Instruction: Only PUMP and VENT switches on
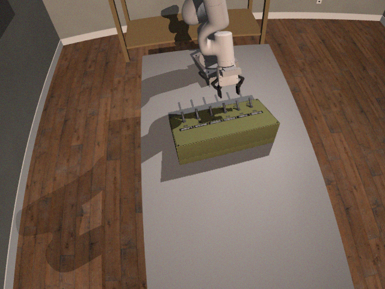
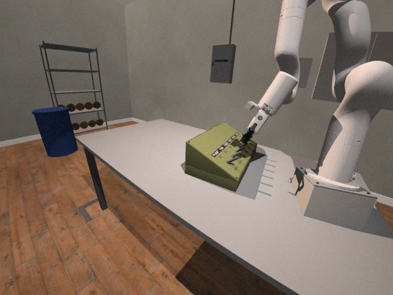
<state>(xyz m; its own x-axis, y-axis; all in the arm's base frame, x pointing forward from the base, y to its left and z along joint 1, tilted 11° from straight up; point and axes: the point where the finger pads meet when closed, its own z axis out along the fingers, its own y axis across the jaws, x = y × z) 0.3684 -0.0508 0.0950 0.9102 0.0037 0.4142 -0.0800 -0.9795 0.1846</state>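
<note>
An olive-green console [image 1: 227, 139] [image 2: 206, 152] sits on the grey table [image 1: 236, 217] [image 2: 158, 158]. Several grey toggle levers stand in a row along its sloped top, each with a small label plate below it; the labels are too small to read. The leftmost lever [image 1: 182, 116] and the rightmost lever [image 1: 249, 102] mark the row's ends. My gripper [image 1: 228, 90] [image 2: 247, 136] is open and empty. It hangs just above and behind the levers right of the row's middle, fingers pointing down.
The robot base [image 2: 333, 200] stands on the table behind the console. A wooden shelf unit [image 1: 186, 27] is behind the table. A blue barrel [image 2: 55, 130] and a metal rack [image 2: 74, 85] stand on the floor far off.
</note>
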